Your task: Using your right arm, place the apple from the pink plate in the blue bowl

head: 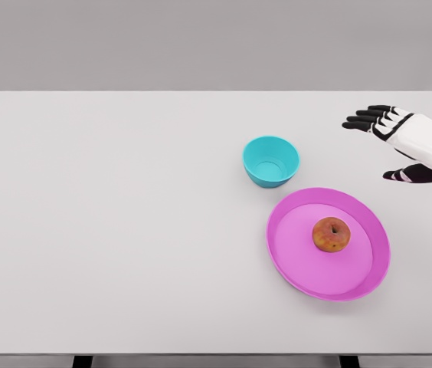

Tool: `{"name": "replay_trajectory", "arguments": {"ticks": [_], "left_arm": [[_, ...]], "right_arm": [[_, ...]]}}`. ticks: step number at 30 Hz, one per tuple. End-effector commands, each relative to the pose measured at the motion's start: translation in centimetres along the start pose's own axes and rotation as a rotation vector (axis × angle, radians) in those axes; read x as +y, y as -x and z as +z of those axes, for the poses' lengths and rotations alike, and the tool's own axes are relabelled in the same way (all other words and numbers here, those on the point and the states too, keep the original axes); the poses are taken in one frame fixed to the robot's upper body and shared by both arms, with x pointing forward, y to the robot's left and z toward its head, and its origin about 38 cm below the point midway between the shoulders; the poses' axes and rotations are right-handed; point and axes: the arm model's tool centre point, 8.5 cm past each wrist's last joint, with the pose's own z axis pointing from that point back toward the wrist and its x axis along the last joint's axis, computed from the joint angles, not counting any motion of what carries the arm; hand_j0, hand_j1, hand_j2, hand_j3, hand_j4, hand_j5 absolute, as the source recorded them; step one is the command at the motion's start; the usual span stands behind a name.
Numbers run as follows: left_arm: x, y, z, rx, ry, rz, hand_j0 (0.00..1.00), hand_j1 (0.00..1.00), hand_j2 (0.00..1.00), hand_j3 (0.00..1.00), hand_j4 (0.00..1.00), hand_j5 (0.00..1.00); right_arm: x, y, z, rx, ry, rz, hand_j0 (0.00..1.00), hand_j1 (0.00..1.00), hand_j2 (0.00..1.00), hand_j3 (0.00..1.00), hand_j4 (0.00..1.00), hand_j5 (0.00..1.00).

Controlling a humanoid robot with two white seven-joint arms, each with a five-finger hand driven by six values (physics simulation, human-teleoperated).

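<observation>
Nearest the camera, the apple (331, 234) is seen resting right of centre on the pink plate (296, 264), which lies flat on the white table (109, 230). Just beyond the plate's far left rim, the blue bowl (270, 161) is set upright and apart from it. Farther back at the right edge, the right hand (400, 146) is held above the table with fingers spread, gripping nothing.

Right hand (407, 146): glossy white moulded shell over the back, with black jointed fingers (365, 119) and black thumb.
</observation>
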Motion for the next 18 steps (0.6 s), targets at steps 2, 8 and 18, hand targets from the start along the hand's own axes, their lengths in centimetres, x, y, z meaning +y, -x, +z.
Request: {"name": "replay_trajectory", "arguments": {"ticks": [2,8,18], "left_arm": [[0.0,0.0,0.0,0.0,0.0,-0.001,1.0,1.0,1.0,1.0,1.0,1.0],[0.0,0.0,0.0,0.0,0.0,-0.001,1.0,1.0,1.0,1.0,1.0,1.0],[0.0,0.0,0.0,0.0,0.0,-0.001,1.0,1.0,1.0,1.0,1.0,1.0]], "right_arm": [[-0.2,0.0,0.1,0.001,0.007,-0.006,1.0,1.0,1.0,1.0,1.0,1.0],[-1.0,-0.8,1.0,-0.019,-0.036,0.035,1.0,1.0,1.0,1.0,1.0,1.0],[2.0,-2.9,1.0,-0.082,-0.425,0.061,1.0,1.0,1.0,1.0,1.0,1.0]]}}
